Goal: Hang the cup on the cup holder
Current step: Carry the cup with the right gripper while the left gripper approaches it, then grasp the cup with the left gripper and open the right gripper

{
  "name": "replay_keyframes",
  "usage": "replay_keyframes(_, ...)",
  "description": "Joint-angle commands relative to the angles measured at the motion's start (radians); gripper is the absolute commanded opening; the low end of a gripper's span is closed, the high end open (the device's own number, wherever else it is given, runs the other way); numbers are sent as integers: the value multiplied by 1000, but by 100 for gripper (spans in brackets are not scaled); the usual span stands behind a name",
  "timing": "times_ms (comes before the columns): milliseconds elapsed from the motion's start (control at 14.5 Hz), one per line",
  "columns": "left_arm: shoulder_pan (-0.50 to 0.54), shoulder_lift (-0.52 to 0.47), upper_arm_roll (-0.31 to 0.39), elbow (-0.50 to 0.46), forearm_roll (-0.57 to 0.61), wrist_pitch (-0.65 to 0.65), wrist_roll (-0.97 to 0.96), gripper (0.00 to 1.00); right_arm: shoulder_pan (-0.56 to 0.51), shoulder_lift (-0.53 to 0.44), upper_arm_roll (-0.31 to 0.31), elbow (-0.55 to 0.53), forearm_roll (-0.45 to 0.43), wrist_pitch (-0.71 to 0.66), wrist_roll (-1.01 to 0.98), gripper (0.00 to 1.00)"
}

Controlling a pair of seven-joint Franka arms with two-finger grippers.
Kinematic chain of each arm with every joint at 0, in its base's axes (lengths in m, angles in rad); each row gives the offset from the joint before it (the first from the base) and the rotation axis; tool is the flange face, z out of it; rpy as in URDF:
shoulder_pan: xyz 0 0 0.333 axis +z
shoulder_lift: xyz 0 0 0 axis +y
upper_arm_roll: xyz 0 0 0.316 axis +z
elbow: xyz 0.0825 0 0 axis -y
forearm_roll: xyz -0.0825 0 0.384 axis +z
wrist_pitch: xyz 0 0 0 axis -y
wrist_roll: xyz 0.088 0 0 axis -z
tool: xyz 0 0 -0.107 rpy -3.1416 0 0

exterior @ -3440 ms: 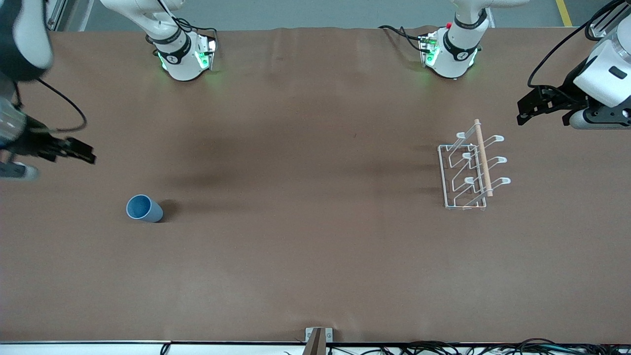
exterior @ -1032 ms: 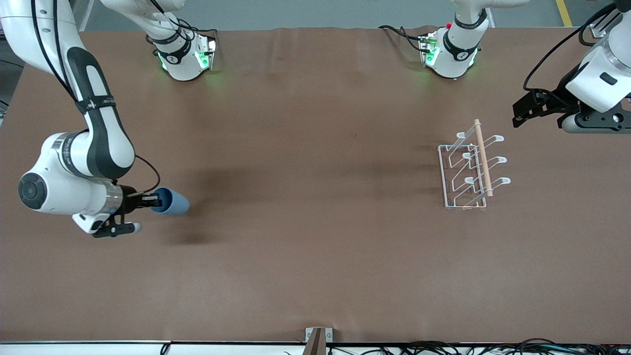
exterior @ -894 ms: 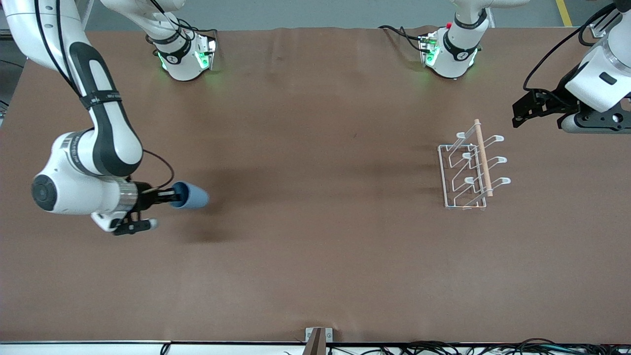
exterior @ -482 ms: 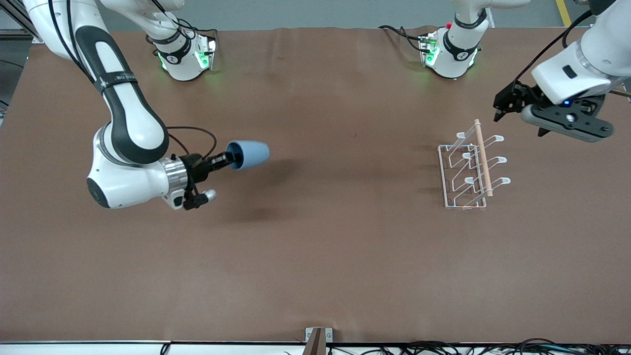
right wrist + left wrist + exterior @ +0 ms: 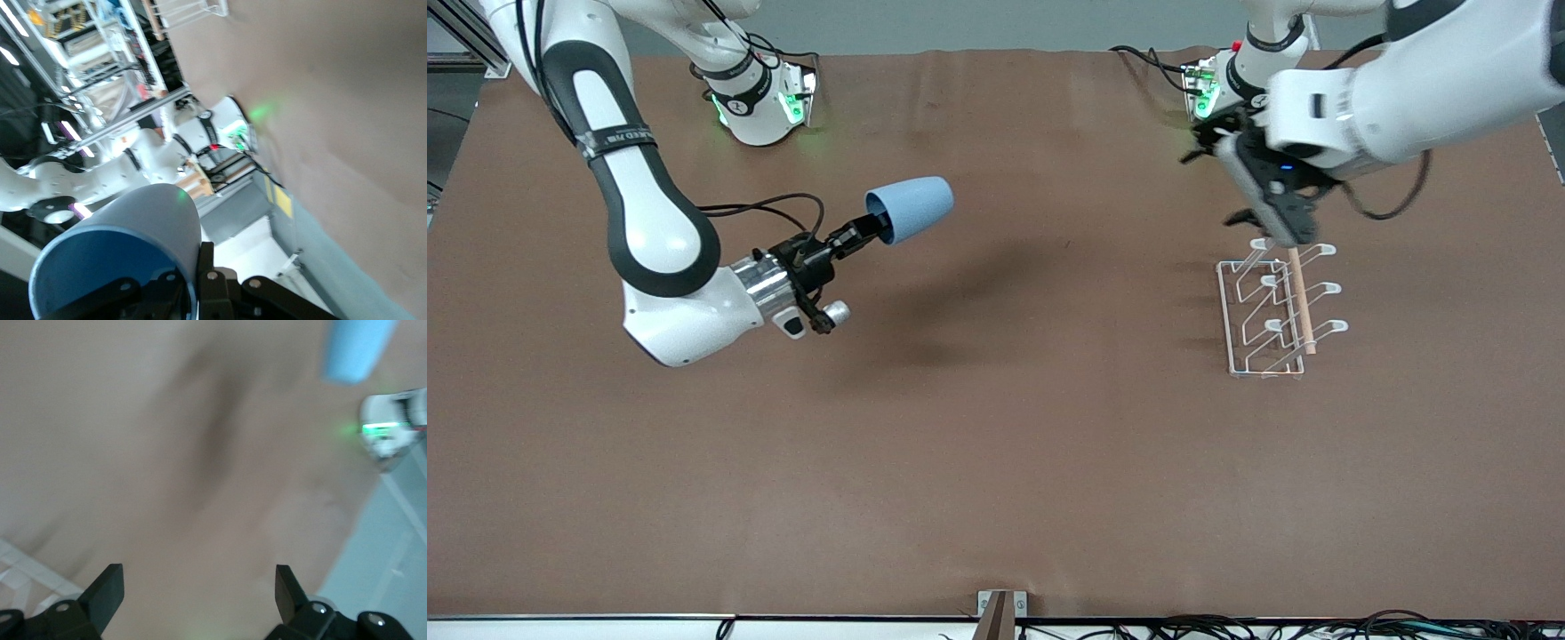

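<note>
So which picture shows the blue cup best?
The front view: the whole cup shows, held up sideways by the right gripper. The right wrist view shows its mouth, inside and outer side close up; the left wrist view shows a blurry bit.

cup (image 5: 911,208) – matte plastic | cup holder (image 5: 1267,318) – white wire, wooden rod
</note>
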Motion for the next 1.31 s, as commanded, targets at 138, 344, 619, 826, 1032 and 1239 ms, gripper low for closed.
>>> replay_keyframes(138,-22,160,-112,43,-149,63,4,100,35,-2,91,-31,148,135,2,0)
replay_keyframes(344,-85,199,-119,43,-155,138,-11,100,36,7,149,-39,168,216,2,0)
replay_keyframes(619,-159,231,-119,42,-154,180,-22,100,38,29,157,-36,185,244,-5,0)
replay_keyframes(826,-170,253,-119,42,-148,184,-17,100,47,29,157,-36,188,244,-7,0)
replay_keyframes(1032,-205,279,-119,35,-142,246,-3,98,50,33,157,-30,208,253,-7,0)
replay_keyframes(1239,-208,294,-119,39,-143,261,-3,69,57,37,157,-24,230,256,-7,0)
